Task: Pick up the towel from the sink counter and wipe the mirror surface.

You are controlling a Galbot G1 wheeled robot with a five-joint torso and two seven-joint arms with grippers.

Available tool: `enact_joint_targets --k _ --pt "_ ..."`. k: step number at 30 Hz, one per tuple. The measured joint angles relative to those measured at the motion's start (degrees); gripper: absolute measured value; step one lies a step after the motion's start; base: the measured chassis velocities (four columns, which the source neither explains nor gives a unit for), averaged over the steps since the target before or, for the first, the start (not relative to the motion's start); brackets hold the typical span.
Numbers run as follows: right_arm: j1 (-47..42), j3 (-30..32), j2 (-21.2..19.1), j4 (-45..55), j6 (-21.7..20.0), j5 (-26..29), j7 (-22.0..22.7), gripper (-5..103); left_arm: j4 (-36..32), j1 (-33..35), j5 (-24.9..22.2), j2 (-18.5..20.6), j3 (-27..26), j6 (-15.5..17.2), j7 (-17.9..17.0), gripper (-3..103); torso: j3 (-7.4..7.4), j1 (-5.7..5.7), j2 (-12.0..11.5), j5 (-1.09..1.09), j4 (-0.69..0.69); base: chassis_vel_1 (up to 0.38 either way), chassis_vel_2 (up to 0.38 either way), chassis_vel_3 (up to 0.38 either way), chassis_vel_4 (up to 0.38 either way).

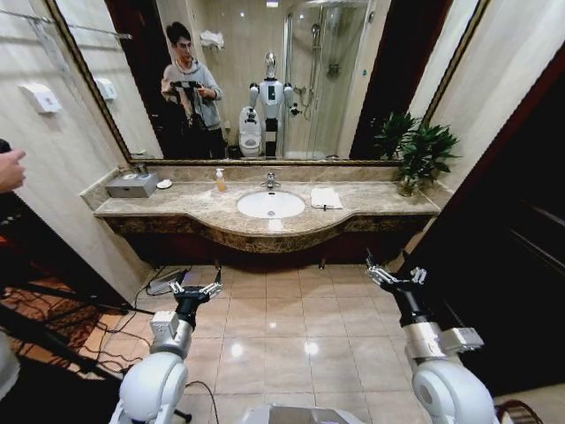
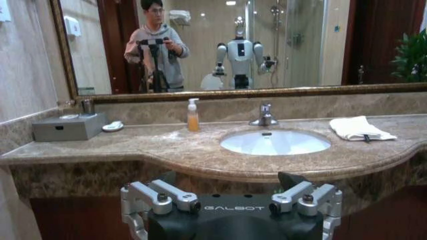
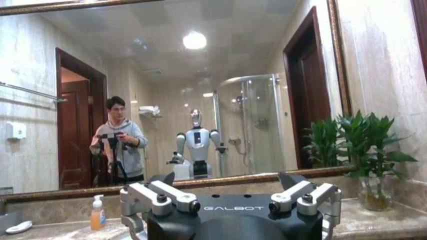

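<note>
"GALBOT" printed on my wrists. Towel [image 1: 325, 198] on sink counter [image 1: 194, 208], well ahead of my right gripper [image 1: 391, 274] and left gripper [image 1: 196, 290], both spread wide.

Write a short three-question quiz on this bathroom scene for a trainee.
1. True or false: the towel lies folded on the sink counter, on the robot's right of the basin.
2. What stands nearest the faucet on its left? A) soap bottle B) potted plant C) grey box
3. Fill in: the left gripper and right gripper hang over the ____, jaws open.

Key: 1 true; 2 A; 3 floor.
</note>
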Motion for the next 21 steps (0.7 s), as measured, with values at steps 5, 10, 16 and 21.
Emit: enact_joint_targets --k 5,10,16,21 --pt "0.2 0.0 0.4 -0.1 0.0 0.0 0.0 100 0.0 0.0 0.0 0.0 0.0 0.0 0.0 100 0.00 0.00 0.0 0.00 0.00 0.000 0.000 0.000 0.000" --pt "0.3 0.0 0.6 -0.2 0.0 0.0 0.0 100 0.0 0.0 0.0 0.0 0.0 0.0 0.0 100 0.00 0.00 0.0 0.00 0.00 0.000 0.000 0.000 0.000" --pt "0.6 -0.1 0.5 -0.4 0.1 0.0 -0.1 100 0.0 0.0 0.0 0.0 0.0 0.0 0.0 100 0.00 0.00 0.0 0.00 0.00 0.000 0.000 0.000 0.000" --pt "0.9 -0.2 0.5 -0.6 0.1 0.0 -0.2 100 0.0 0.0 0.0 0.0 0.0 0.0 0.0 100 0.00 0.00 0.0 0.00 0.00 0.000 0.000 0.000 0.000"
